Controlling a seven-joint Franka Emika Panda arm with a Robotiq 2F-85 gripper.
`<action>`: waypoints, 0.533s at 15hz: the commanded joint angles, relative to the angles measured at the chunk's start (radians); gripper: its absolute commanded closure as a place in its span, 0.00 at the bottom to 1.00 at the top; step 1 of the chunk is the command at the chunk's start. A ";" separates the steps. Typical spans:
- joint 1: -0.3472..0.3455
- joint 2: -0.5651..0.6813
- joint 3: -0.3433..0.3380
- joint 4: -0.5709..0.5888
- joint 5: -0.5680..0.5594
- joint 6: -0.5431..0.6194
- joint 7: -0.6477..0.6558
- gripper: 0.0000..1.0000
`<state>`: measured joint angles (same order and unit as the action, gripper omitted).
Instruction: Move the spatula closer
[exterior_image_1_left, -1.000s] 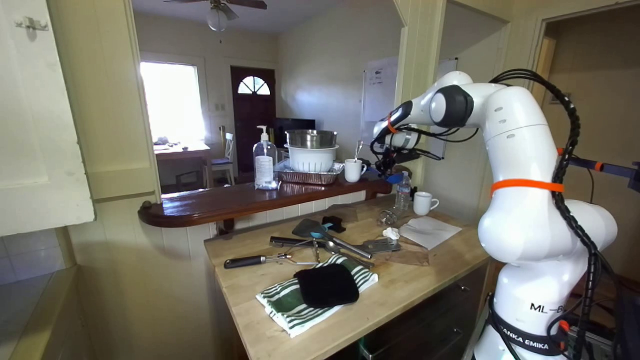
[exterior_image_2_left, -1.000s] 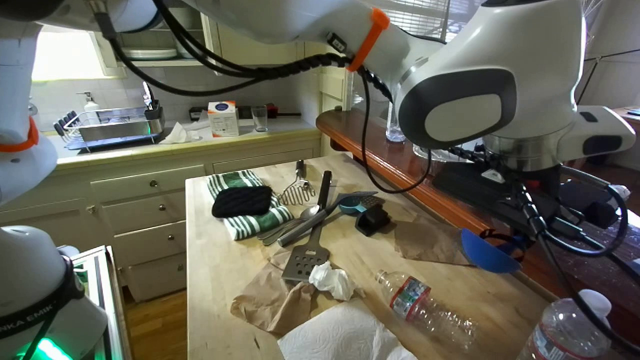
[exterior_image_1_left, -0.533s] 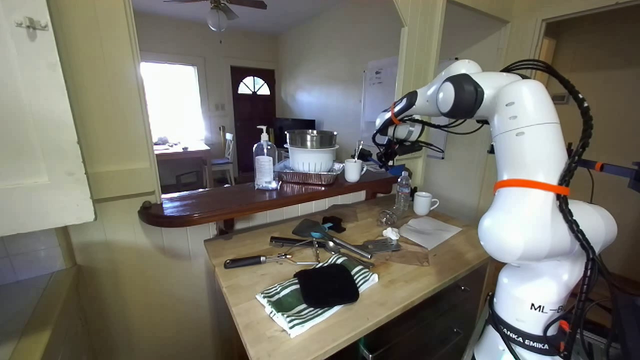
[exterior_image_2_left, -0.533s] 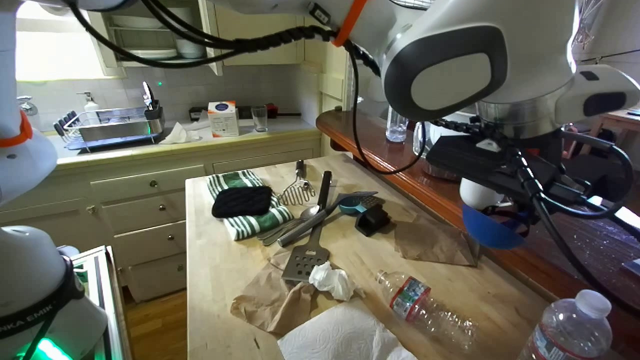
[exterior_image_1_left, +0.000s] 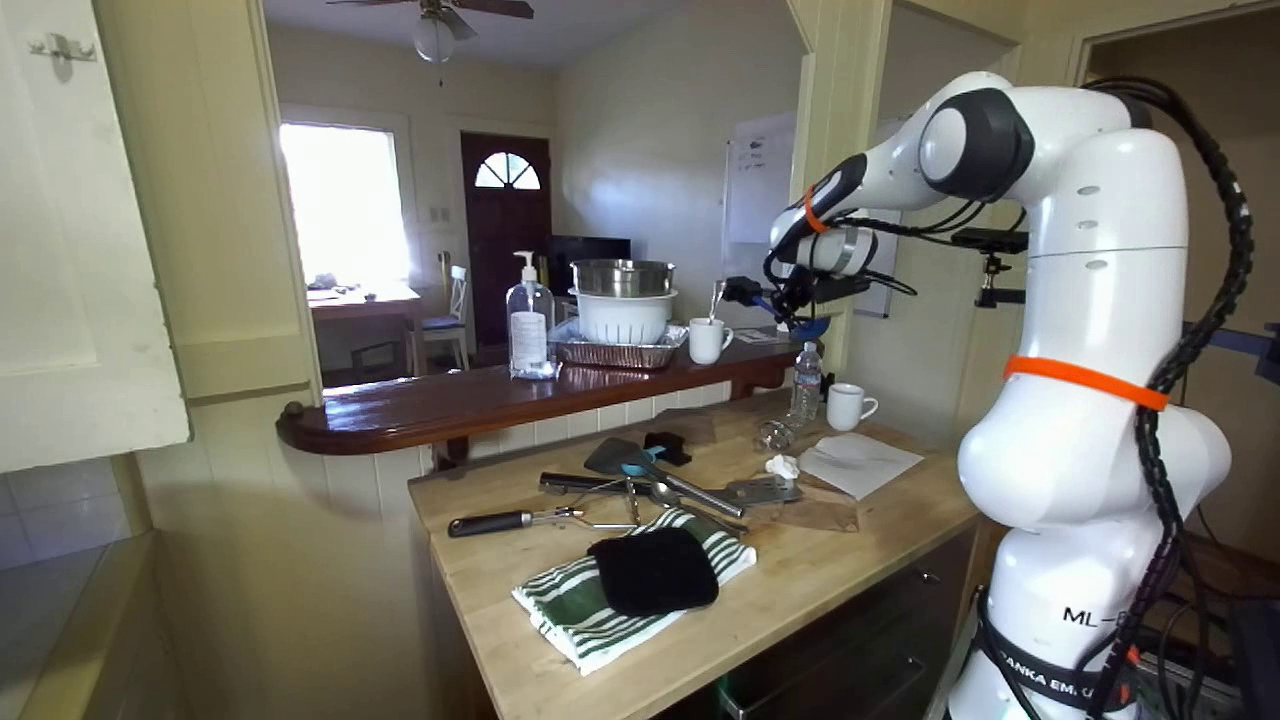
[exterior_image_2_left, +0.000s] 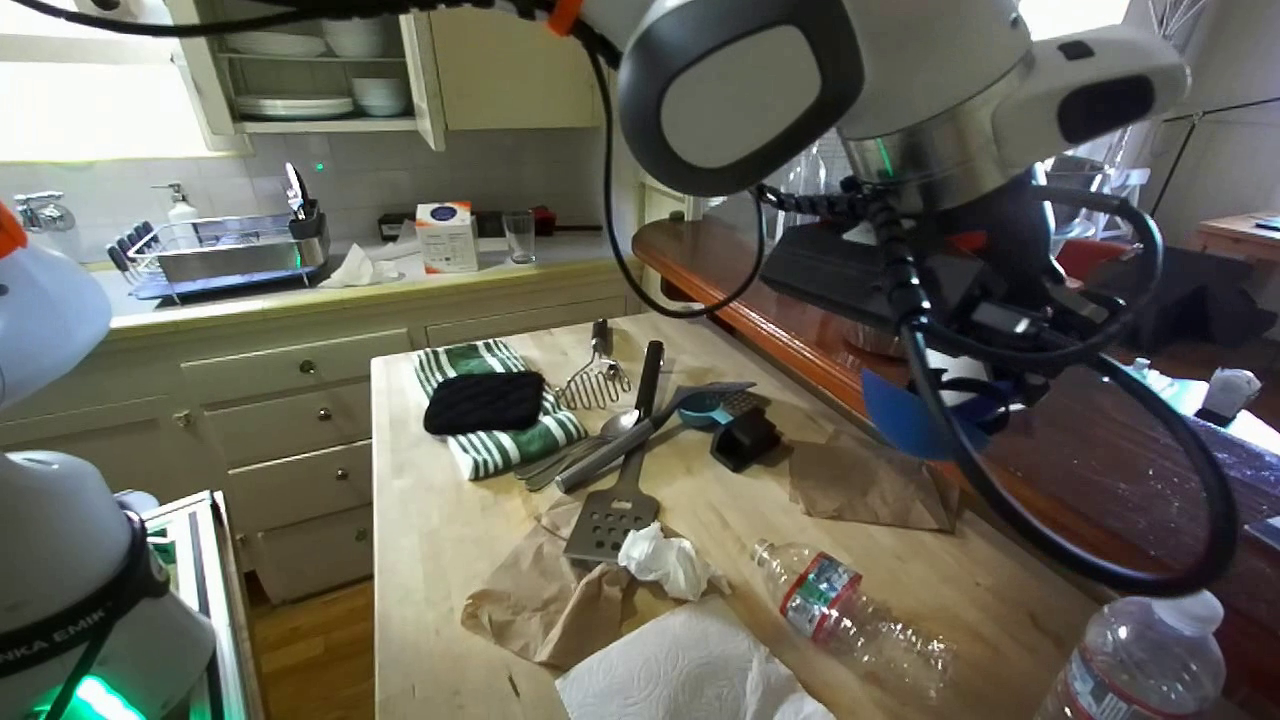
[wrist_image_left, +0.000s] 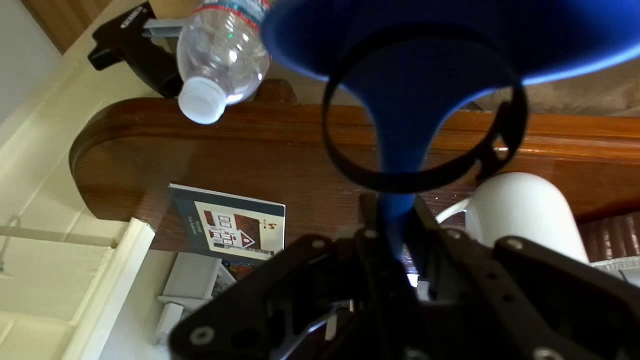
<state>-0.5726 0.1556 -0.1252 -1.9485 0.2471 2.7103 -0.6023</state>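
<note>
My gripper (exterior_image_1_left: 795, 308) is high over the far side of the table (exterior_image_2_left: 440, 560), beside the ledge. In the wrist view, the gripper (wrist_image_left: 395, 205) is shut on the narrow blue handle of a utensil (wrist_image_left: 405, 105) with a wide curved end. A black ring surrounds it. The blue utensil also shows in an exterior view (exterior_image_2_left: 905, 415). A slotted metal spatula (exterior_image_2_left: 612, 522) with a black handle lies on the table, its head beside crumpled tissue. A grey spatula (exterior_image_2_left: 610, 460) with a steel handle lies across it; its dark head (exterior_image_1_left: 612, 456) shows in an exterior view.
A brown ledge (exterior_image_1_left: 480, 400) holds a white mug (exterior_image_1_left: 706, 341), a soap bottle (exterior_image_1_left: 529, 330) and stacked bowls (exterior_image_1_left: 625, 318). A clear bottle (exterior_image_1_left: 806, 385) stands under the gripper; another (exterior_image_2_left: 840, 610) lies down. A striped towel (exterior_image_2_left: 515, 455), masher (exterior_image_2_left: 598, 380) and paper scraps share the table.
The arm has risen and pulled back; the gripper has carried the blue utensil upward, still held. Things on the table have not moved.
</note>
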 joint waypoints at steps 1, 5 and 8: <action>0.073 -0.187 -0.071 -0.233 -0.032 0.075 0.060 0.96; 0.127 -0.304 -0.149 -0.392 -0.148 0.117 0.209 0.96; 0.130 -0.346 -0.175 -0.446 -0.236 0.118 0.342 0.96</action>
<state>-0.4632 -0.1247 -0.2669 -2.3173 0.0913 2.7958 -0.3831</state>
